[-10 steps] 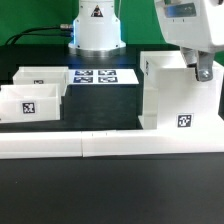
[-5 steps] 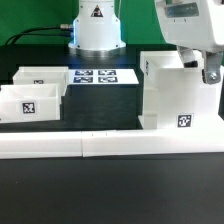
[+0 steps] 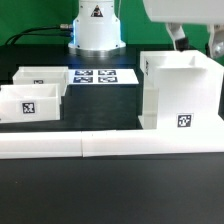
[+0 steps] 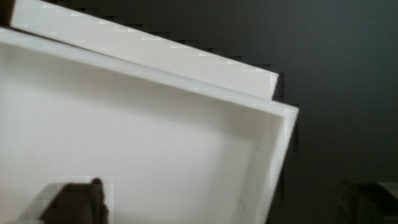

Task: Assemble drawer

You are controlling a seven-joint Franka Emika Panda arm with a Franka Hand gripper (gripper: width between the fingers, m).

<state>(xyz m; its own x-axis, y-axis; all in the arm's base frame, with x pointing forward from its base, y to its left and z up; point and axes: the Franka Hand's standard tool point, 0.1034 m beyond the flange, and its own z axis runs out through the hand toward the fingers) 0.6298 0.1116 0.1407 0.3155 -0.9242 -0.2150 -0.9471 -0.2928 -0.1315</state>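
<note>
The drawer's large white housing (image 3: 180,95) stands at the exterior view's right, a tag on its front. Two open-top trays sit at the left, one in front (image 3: 30,102) and one behind (image 3: 42,75). My gripper (image 3: 197,42) hangs just above the housing's far right top edge, open and empty. One dark finger (image 3: 178,38) is over the opening; the other (image 3: 216,45) is outside the right wall. In the wrist view the housing's rim (image 4: 267,160) runs between the two fingertips of the gripper (image 4: 222,205), not touching either.
The marker board (image 3: 100,76) lies to the right of the trays, in front of the robot base (image 3: 95,25). A long white L-shaped bar (image 3: 110,146) runs along the front of the parts. Dark table lies beyond it.
The gripper has risen from high on the housing's right wall to just above its top edge. The housing and trays have stayed put.
</note>
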